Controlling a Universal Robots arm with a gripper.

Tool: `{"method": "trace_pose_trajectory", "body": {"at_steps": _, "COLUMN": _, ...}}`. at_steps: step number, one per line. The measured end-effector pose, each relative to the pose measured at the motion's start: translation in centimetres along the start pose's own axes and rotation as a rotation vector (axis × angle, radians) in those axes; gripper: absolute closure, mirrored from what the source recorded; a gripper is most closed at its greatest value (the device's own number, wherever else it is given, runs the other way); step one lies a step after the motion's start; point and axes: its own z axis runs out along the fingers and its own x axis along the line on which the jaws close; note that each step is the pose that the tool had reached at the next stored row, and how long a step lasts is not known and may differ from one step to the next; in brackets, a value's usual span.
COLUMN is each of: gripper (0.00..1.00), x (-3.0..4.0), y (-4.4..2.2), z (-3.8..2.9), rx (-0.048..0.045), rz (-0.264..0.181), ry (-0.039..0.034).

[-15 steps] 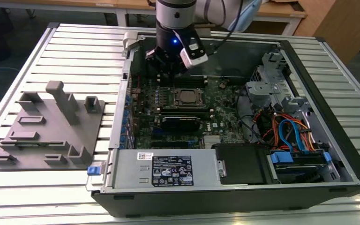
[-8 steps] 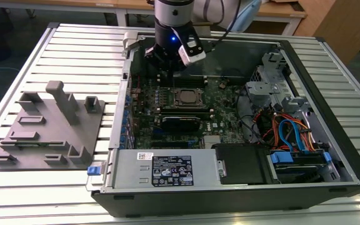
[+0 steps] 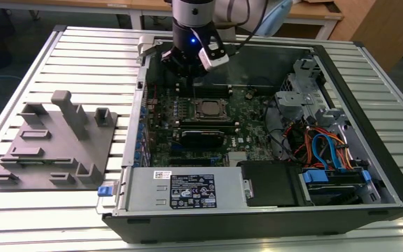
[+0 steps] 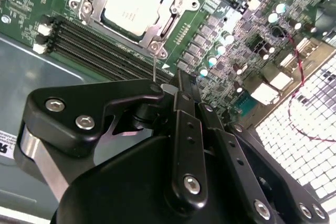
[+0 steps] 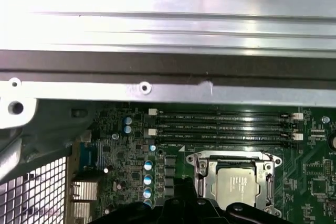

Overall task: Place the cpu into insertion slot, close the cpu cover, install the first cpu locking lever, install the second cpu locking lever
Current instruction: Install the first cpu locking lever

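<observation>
The cpu (image 4: 131, 3) lies flat in the insertion slot (image 4: 86, 9) on the green motherboard, pale metal top up. The silvery cpu cover (image 4: 176, 6) is folded down around it, and the chip shows through its window. A thin wire locking lever (image 4: 153, 69) rises from the socket's edge up to my gripper (image 4: 165, 87), whose black fingers are shut on the lever's end. In the exterior view my gripper (image 3: 191, 80) hangs just beyond the socket and cpu (image 3: 207, 109), inside the open computer case. The first wrist view shows the cpu (image 5: 236, 184) under its cover (image 5: 203, 174).
Black memory slots (image 4: 94, 48) run beside the socket, on the gripper's side. The case's metal wall (image 5: 157, 61) stands close behind them. A grey fixture block (image 3: 54, 142) sits at the exterior view's left. Coloured cables (image 3: 320, 147) and drive cages fill the case's right; the power supply (image 3: 187, 191) lies in front.
</observation>
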Motion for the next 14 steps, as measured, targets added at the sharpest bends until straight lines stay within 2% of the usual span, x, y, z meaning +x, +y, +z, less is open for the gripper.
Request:
{"method": "trace_pose_trajectory", "body": {"at_steps": 10, "gripper": 0.89, "x": 0.01, "y": 1.10, "z": 0.08, "rx": -0.0003, "rz": -0.005, "ry": -0.0008}}
{"method": "trace_pose_trajectory", "body": {"at_steps": 14, "gripper": 0.89, "x": -0.01, "y": 1.20, "z": 0.08, "rx": -0.0003, "rz": -0.005, "ry": -0.0010}}
